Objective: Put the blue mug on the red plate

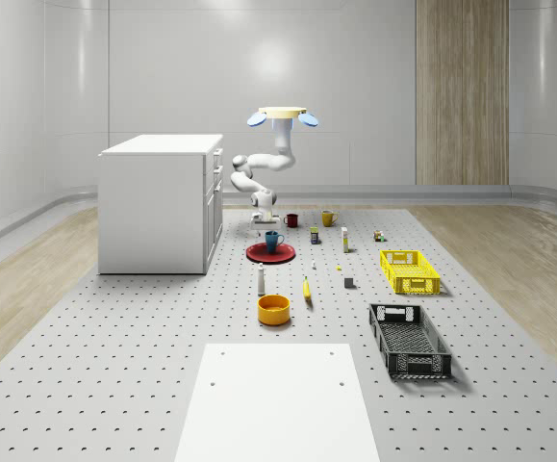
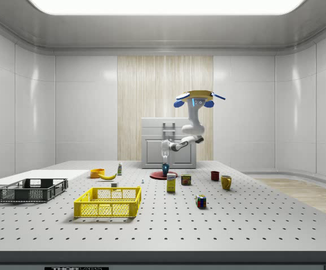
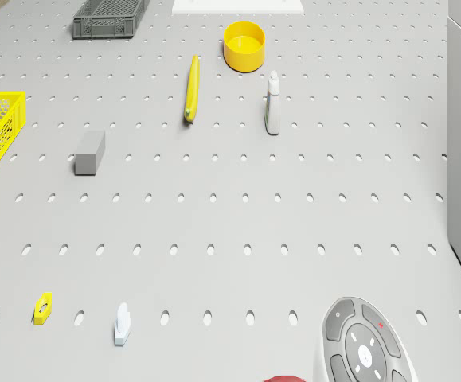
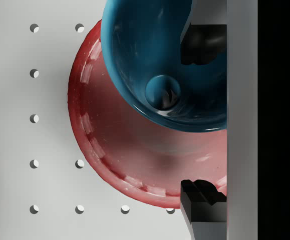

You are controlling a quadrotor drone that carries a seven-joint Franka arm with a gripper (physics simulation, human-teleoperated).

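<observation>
1 blue mug (image 1: 273, 240) stands upright on the red plate (image 1: 269, 254), handle toward the whole-scene view's right. In the wrist view the mug (image 4: 155, 60) sits toward one edge of the plate (image 4: 134, 155), not at its centre, yet within the rim. Judgement: the placement looks essentially made, and the off-centre seat probably reflects where the arm lowered it.

Gripper (image 1: 266, 220) hangs just above the mug, pointing down. In the wrist view its 2 fingers (image 4: 203, 209) stand wide apart; one is over the mug's opening, the other over the plate well clear of the mug. Contact with the mug cannot be confirmed. The gripper is released and holds nothing.

Drone (image 1: 284, 116) hovers above the far end of the table (image 1: 114, 366), beside the white cabinet (image 1: 158, 202) and behind the plate.

Judgement: lifting straight up would avoid tipping the mug.
</observation>
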